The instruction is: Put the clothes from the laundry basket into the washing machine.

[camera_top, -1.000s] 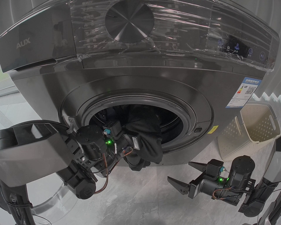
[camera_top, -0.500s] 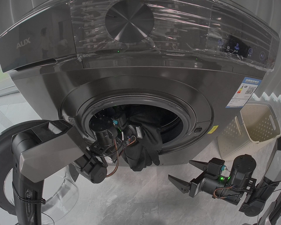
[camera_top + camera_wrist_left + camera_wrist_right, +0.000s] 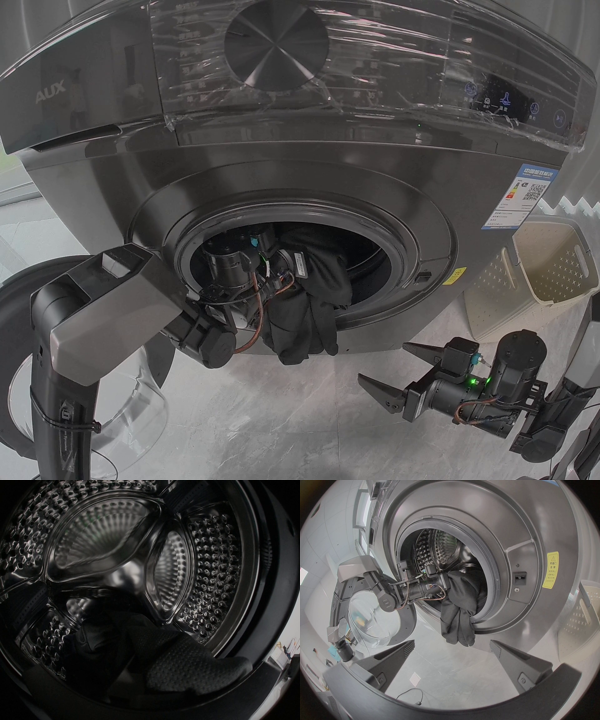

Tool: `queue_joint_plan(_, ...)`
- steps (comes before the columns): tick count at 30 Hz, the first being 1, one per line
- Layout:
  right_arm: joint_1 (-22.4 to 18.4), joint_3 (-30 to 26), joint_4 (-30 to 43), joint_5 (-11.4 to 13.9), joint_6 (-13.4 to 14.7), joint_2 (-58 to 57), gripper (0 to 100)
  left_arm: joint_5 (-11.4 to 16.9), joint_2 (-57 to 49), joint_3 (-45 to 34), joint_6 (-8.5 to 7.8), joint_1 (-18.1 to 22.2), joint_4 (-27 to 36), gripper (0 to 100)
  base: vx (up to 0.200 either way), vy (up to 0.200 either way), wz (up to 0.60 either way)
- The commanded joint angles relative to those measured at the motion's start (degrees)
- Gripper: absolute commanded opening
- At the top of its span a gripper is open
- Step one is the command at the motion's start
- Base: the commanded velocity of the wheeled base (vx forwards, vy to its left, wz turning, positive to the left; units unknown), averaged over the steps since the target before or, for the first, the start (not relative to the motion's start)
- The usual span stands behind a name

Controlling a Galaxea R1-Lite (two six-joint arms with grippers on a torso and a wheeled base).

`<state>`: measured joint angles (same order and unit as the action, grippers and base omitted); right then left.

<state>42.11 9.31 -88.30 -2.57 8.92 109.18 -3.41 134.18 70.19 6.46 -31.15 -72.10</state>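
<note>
The right gripper (image 3: 384,365) hangs nearest, at 5 o'clock from the door opening, jaws released and empty. Beyond it, one cream perforated plastic laundry basket (image 3: 550,262) stands at 3 o'clock beside one dark grey front-loading washing machine (image 3: 350,169); no clothes are seen in the basket. One black cloth garment (image 3: 306,306) drapes over the opening's rim at 6 o'clock, half inside, half hanging out. The left arm (image 3: 240,275) reaches into the perforated steel drum (image 3: 168,567). The garment covers the left gripper, whose jaws grip it. Step in hand: loading. The next move calls for pushing the hanging part fully inside.
</note>
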Motion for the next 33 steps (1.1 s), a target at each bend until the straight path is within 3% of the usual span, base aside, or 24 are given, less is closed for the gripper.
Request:
queue_joint_plan(1,0.26,0.09,-0.03,-0.06,0.04,0.24,100,-0.19,2.49,4.43,0.22,0.21,2.31,0,0.000,0.000,0.00)
queue_joint_plan(12,-0.45,-0.26,-0.03,0.02,0.13,0.42,100,-1.24,7.50,17.26,0.39,2.67,9.08,0,0.000,0.000,0.00)
queue_joint_plan(25,0.08,-0.26,-0.03,0.02,0.13,0.42,100,-1.86,6.79,20.07,0.39,3.02,12.07,0,0.000,0.000,0.00)
queue_joint_plan(26,-0.01,-0.26,-0.03,0.02,0.13,0.42,100,-1.95,6.79,19.81,0.48,2.93,12.07,100,0.000,0.000,0.00)
queue_joint_plan(29,-0.01,-0.26,-0.03,0.02,0.13,0.42,100,-2.83,5.65,17.52,0.92,2.49,12.42,100,0.000,0.000,0.00)
queue_joint_plan(33,0.17,-0.17,-0.03,-0.06,0.13,0.42,100,-1.95,1.96,10.40,1.10,1.44,16.55,100,0.000,0.000,0.00)
